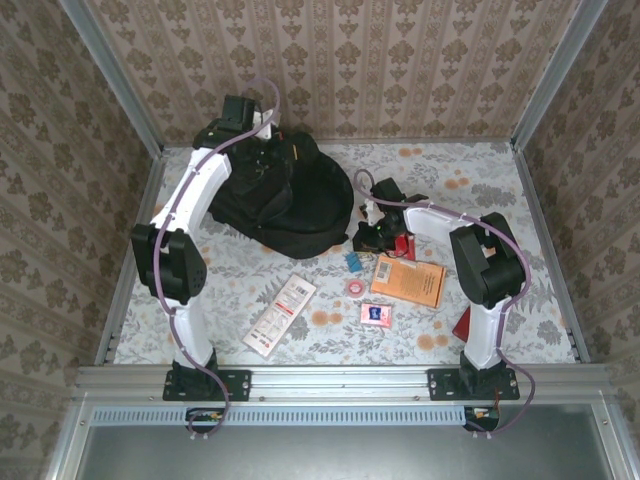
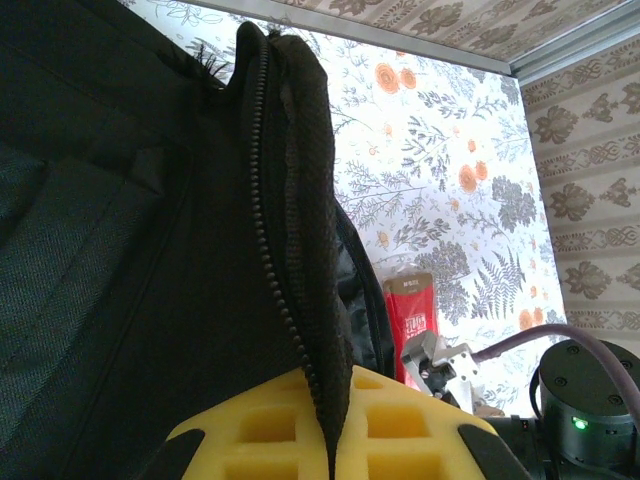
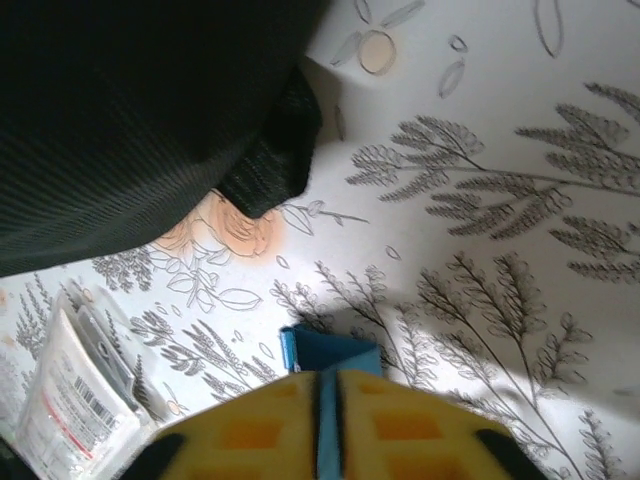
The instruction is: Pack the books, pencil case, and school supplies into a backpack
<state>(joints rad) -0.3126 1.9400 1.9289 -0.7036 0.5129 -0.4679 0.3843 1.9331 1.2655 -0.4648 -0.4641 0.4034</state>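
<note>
I am seeing a barcode on the white packet (image 3: 60, 410), lower left; its print is staying illegible. My right gripper (image 3: 328, 395) is pinching the blue block (image 3: 325, 352), bottom centre. My left gripper (image 2: 328, 400) is clamping the backpack (image 2: 120, 250) by its zip edge.

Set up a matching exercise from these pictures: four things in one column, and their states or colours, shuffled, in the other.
1 backpack
2 blue block
3 orange book
4 tape roll

A flat, cover up, lying free
B pinched by the right gripper
C pink ring, lying free
D zip edge clamped by the left gripper

Pairs: 1-D, 2-B, 3-A, 4-C
</note>
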